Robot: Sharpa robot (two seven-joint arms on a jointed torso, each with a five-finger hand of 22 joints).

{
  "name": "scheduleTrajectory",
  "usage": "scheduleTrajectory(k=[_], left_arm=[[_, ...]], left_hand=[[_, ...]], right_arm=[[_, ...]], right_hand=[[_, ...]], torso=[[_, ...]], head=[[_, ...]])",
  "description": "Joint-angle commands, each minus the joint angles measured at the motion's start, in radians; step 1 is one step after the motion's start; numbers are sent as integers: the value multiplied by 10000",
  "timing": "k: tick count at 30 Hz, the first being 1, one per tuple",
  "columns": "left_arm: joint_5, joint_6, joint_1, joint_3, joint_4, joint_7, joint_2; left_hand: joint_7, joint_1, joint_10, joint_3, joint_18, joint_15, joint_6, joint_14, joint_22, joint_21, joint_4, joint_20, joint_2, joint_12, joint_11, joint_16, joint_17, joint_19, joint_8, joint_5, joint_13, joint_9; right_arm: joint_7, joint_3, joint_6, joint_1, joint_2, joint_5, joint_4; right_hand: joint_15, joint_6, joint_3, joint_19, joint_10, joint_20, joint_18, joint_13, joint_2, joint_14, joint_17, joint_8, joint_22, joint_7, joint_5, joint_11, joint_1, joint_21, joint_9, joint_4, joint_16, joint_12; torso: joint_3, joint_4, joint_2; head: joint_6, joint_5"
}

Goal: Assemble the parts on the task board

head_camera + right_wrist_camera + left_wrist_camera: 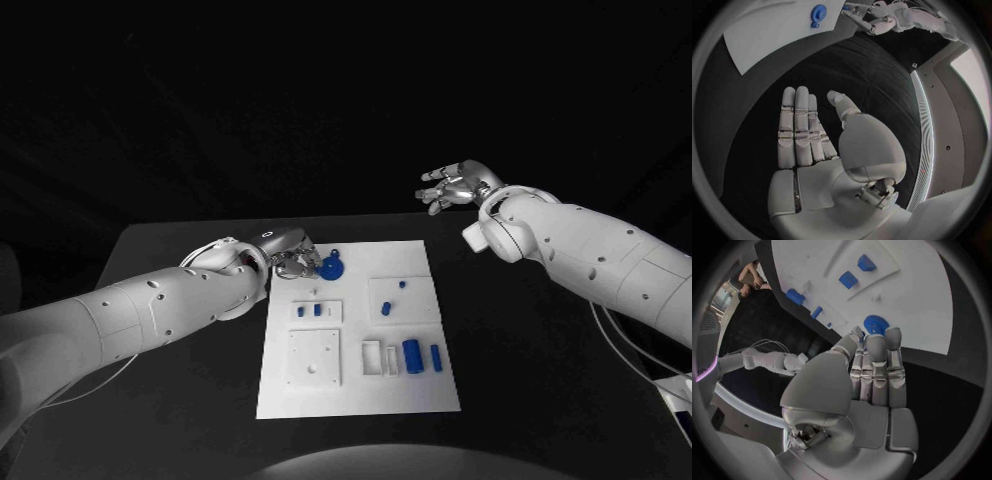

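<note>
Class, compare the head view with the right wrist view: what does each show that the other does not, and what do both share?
Head view alone: the small blue parts standing in the near end of the task board, and the raised white blocks there.

Right wrist view alone: a close view of the right robot hand from behind its palm, fingers straight and apart, holding nothing, over the black table.

Both: the white task board, the blue gear at its far end, the right robot hand, and the left robot hand beside that gear.
</note>
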Motion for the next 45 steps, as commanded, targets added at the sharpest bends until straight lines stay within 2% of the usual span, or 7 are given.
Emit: scheduleTrajectory(k=[1,4,9,14,26,31,45], left_arm=[[-266,342,20,-16,136,212,-142],[-346,394,23,-28,199,183,-257],[-432,445,20,-71,248,137,-409],[-459,490,-15,-160,208,116,-445],[-473,595,-154,-387,-33,159,-204],[-473,621,-208,-455,-119,172,-105],[-461,673,-275,-506,-371,148,62]], left_hand=[[0,-9,-38,-58,31,23,-81,-19,166,9,13,-11,12,-36,-12,-60,5,-30,31,-58,-1,13],[2,18,-28,-68,33,23,-73,-13,164,-1,18,-7,17,-37,-13,-76,3,-34,32,-66,-1,14],[1,48,-20,-76,33,26,-53,-9,164,-10,22,-5,25,-36,-17,-90,2,-36,36,-65,-1,17],[-3,57,-11,-98,32,30,-42,-4,166,-17,38,0,24,-37,-19,-102,3,-36,33,-77,-1,16],[-2,69,-17,-110,34,30,-44,1,165,-28,63,1,42,-37,-17,-115,4,-36,33,-74,-1,15],[1,77,-26,-117,35,31,-57,1,164,-37,77,3,55,-37,-14,-124,6,-34,32,-73,-1,14],[5,69,-42,-134,36,35,-74,-3,166,-54,110,5,82,-38,-6,-141,12,-29,31,-68,-2,14]], right_arm=[[52,6,98,-5,51,3,-63],[59,6,114,-31,87,4,-105],[63,6,133,-92,117,7,-148],[62,6,146,-118,127,9,-175],[65,6,162,-139,153,11,-194],[67,6,163,-141,161,12,-194],[66,6,170,-143,161,13,-197]], right_hand=[[-4,50,19,43,29,-2,-46,-15,-22,-19,-15,39,-9,15,31,1,-83,-25,7,25,-33,-17],[-6,33,19,49,29,-3,-45,-18,-9,-17,-17,37,-24,16,32,-1,-79,-24,6,37,-31,-15],[-6,33,19,49,29,-3,-45,-18,-9,-17,-17,37,-24,16,32,-1,-79,-24,6,37,-31,-15],[-6,38,24,51,28,-4,-44,-19,-4,-19,-19,38,-32,16,28,-1,-73,-22,7,29,-32,-14],[-6,38,24,51,28,-4,-44,-19,-4,-19,-19,38,-32,16,28,-1,-73,-22,7,29,-32,-14],[-6,38,24,51,28,-4,-44,-19,-4,-19,-19,38,-32,16,28,-1,-73,-22,7,29,-32,-14],[-6,38,24,51,28,-4,-44,-19,-4,-19,-19,38,-32,16,28,-1,-73,-22,7,29,-32,-14]], torso=[[4,21,12],[14,15,6],[6,-3,1],[3,-26,2],[19,-38,6],[14,-28,4],[3,-20,6]], head=[[-23,32],[-40,80],[-47,120],[-57,137],[-92,114],[-106,104],[-137,65]])
